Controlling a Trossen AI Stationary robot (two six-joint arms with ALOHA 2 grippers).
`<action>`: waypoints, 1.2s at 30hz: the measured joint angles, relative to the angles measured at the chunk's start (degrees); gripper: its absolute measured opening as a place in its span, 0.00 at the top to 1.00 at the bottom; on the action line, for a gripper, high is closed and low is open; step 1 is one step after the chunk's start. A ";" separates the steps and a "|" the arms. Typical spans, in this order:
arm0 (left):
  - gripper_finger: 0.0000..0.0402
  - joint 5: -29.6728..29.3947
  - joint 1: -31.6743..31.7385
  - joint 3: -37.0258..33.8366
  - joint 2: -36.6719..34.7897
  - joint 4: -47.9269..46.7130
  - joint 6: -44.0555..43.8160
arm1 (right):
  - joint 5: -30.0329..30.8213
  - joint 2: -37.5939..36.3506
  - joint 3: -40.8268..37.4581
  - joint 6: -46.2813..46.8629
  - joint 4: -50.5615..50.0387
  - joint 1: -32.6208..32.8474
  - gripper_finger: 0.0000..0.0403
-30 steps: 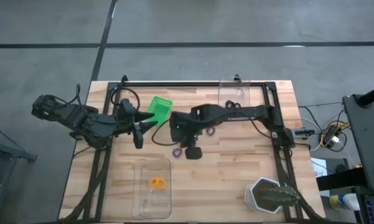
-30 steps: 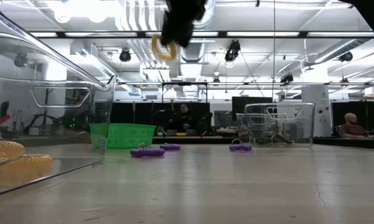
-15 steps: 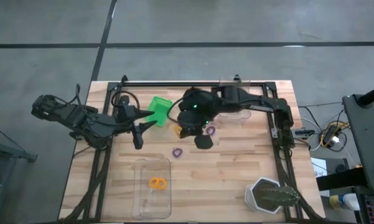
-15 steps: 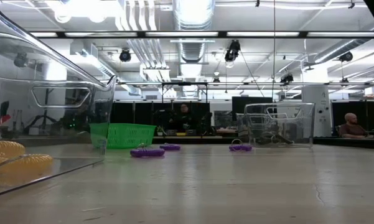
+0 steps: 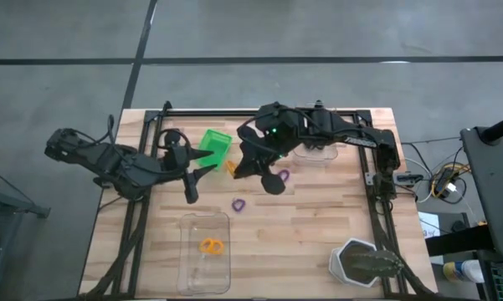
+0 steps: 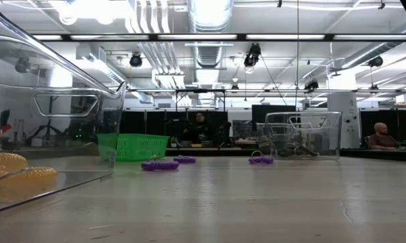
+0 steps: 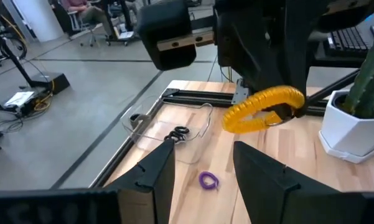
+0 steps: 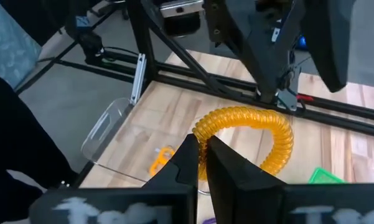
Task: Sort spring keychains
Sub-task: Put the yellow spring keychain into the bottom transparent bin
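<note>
The light wooden table [image 5: 318, 226] is carrying the sorting. Since a second ago the right claw [image 5: 232, 166], pinching an orange coiled spring keychain [image 8: 249, 134], has been rising beside the green square bin [image 5: 215, 144]. The left claw [image 5: 199, 178], spread empty, is waiting near the left edge. Delivery seems imminent.

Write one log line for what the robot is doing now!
right gripper: shut on orange keychain, near green bin | left gripper: open, waiting | purple keychains: on table
</note>
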 joint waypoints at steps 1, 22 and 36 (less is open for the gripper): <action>0.61 -0.02 0.00 0.00 0.14 -0.08 -0.04 | -0.02 0.00 0.00 0.20 -0.02 -0.08 0.97; 0.61 0.19 0.00 0.00 4.07 7.88 1.83 | -2.65 0.00 0.00 2.00 6.14 -0.09 0.97; 0.61 -1.44 0.02 0.00 5.38 13.72 5.36 | -4.25 0.17 -1.11 3.60 7.48 -0.09 0.97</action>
